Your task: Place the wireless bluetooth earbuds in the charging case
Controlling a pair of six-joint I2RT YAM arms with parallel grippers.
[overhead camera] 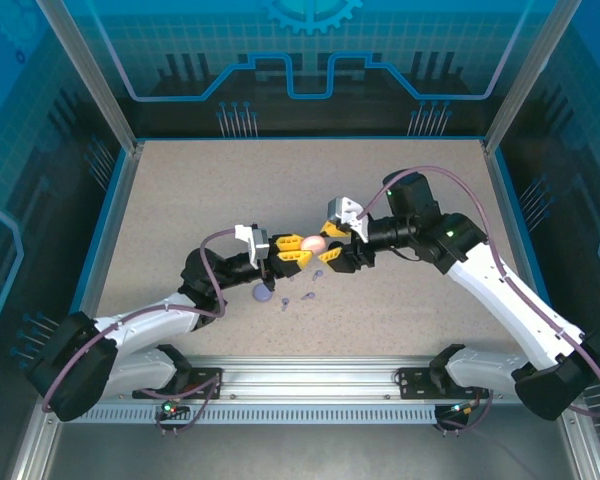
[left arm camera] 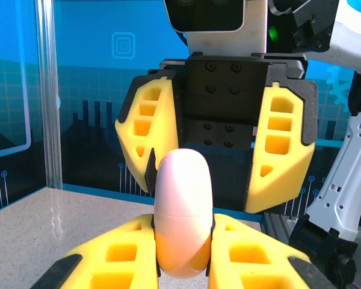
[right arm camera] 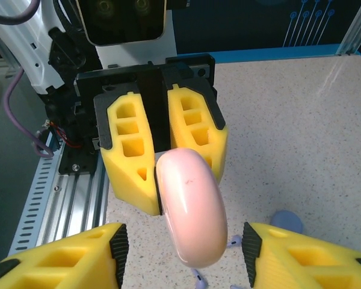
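Tiny lavender earbuds lie loose on the speckled table, near a round lavender case. Above them, the left gripper is clamped tight on a pale pink round case, holding it on edge. The right gripper faces it, jaws spread on either side of the pink case with a gap on each side.

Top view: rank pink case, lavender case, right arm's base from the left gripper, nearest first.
1. Pink case: held in the left gripper, mid-table.
2. Lavender case: on the table, nearer side.
3. Right arm's base: far right, near edge.
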